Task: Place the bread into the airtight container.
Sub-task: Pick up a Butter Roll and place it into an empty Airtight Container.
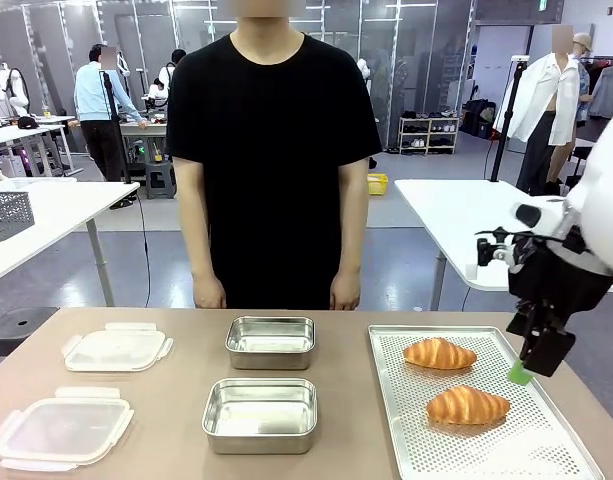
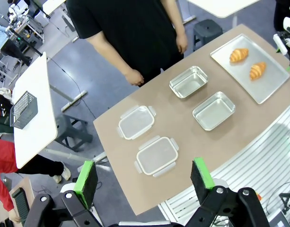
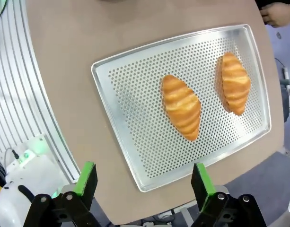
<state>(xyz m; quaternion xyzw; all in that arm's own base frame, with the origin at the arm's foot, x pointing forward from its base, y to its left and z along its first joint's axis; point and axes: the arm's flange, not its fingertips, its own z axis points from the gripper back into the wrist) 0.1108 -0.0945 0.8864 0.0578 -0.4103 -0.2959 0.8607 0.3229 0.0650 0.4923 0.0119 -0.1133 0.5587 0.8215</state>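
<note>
Status, left to right: left fingers [image 2: 86, 178] are spread wide with nothing between them, high above the counter [image 1: 176, 400], and that wrist view looks down on the whole layout. At the counter's left side lie two clear plastic lids, the near lid [image 1: 64, 430] by the robot's edge and the far lid [image 1: 116, 348] behind it, apart from each other, flat. In the middle stand two steel containers in a line, the far container [image 1: 270, 343] toward the person [image 1: 271, 150] and the near container [image 1: 260, 414] toward the robot; both show bare metal inside and neither is touching a lid. The person stands at the far edge behind the middle, hands hanging just above the counter line. On the right sits a perforated metal tray [image 1: 486, 455] carrying the bread: the far croissant [image 1: 439, 353] and the near croissant [image 1: 467, 405], apart from each other, both lying on the tray, none in a container yet. The right fingers [image 3: 86, 180] are released wide, grasping nothing, and hover over the tray's right edge – clear of both croissants and angled down toward the tray. In the right wrist view the two croissants lie side by side ahead of the green pads.
</note>
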